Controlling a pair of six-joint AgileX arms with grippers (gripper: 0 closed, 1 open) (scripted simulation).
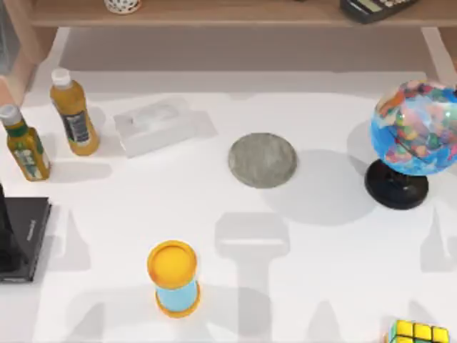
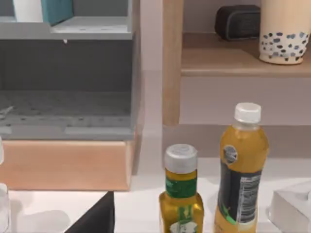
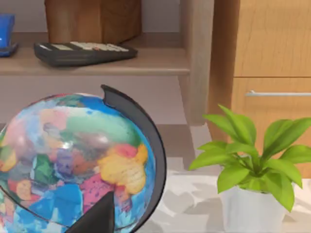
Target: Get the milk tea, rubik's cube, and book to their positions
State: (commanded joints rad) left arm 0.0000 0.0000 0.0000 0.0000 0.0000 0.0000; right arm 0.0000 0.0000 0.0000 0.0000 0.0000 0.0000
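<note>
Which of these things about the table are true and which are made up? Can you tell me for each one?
1. The rubik's cube sits at the near right corner of the table. True.
2. The globe stands on the table's left side. False: it stands on the right side, on a black base.
3. Two bottles of yellow drink stand at the left of the table. True.
4. The blue cylinder with the yellow lid rests on top of the round grey mat. False: it stands apart from the mat, nearer the front of the table.
5. A calculator lies on the wooden shelf behind the globe. True.
</note>
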